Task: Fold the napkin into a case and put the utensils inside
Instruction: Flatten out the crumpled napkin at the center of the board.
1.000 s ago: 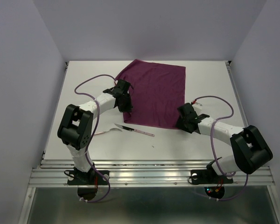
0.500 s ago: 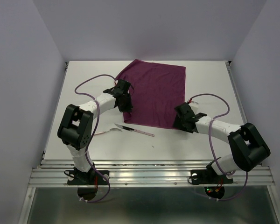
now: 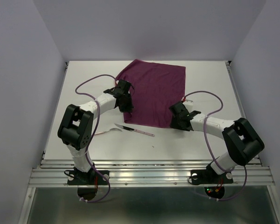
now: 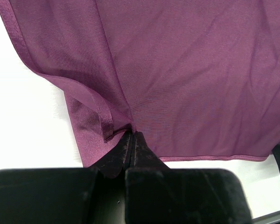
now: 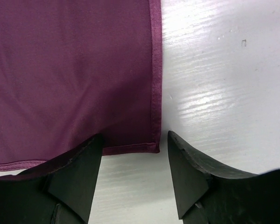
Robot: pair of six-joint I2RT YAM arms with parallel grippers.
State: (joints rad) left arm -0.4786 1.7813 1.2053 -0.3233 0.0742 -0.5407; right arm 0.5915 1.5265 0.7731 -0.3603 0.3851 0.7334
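Pinkish-handled utensils (image 3: 130,129) are seen lying on the white bench (image 3: 210,84), just on the near side of the left pincer (image 4: 132,136) and apart from the cloth. That pincer is pressed together on a gathered fold at the near left edge of the burgundy napkin (image 4: 191,79). The right pincer (image 5: 134,136) is spread, its fingers set either side of the napkin's near right corner. Beyond both pincers the napkin is laid out flat, unfolded, toward the far side of the bench.
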